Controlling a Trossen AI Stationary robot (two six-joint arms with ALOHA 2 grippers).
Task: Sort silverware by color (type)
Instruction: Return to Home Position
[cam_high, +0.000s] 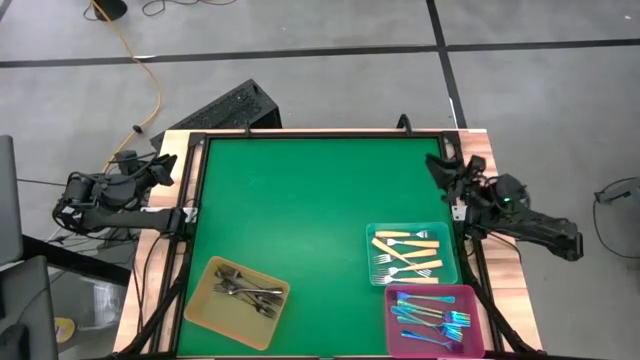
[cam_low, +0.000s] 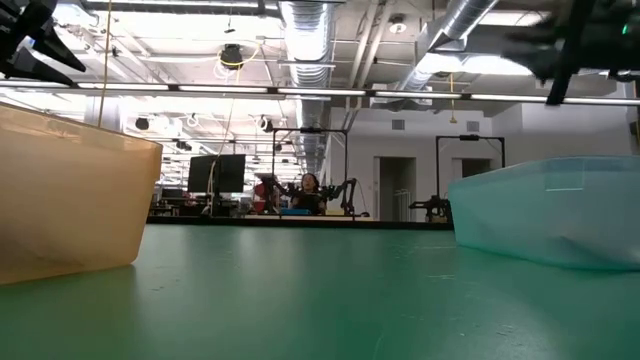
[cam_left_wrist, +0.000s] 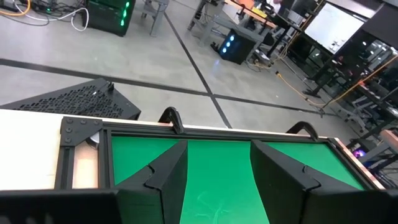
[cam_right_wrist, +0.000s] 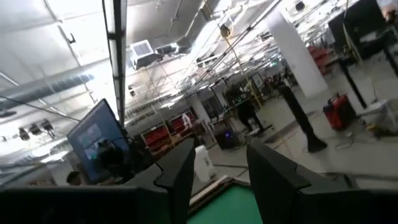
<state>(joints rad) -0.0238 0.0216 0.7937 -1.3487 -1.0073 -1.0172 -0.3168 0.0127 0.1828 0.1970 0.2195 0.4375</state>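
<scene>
Left pincer (cam_high: 160, 172) and right pincer (cam_high: 441, 166) hang apart, empty, at opposite edges of the green table (cam_high: 300, 220); workshop beyond

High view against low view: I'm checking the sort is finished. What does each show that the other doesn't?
Only high: dark-grey forks in the yellow tray, cream-handled forks in the teal tray, blue-purple forks in the pink tray. Only low: the room behind, with a person far back. Both: the yellow and teal trays, the green mat, left pincer and right pincer clear of them.
</scene>
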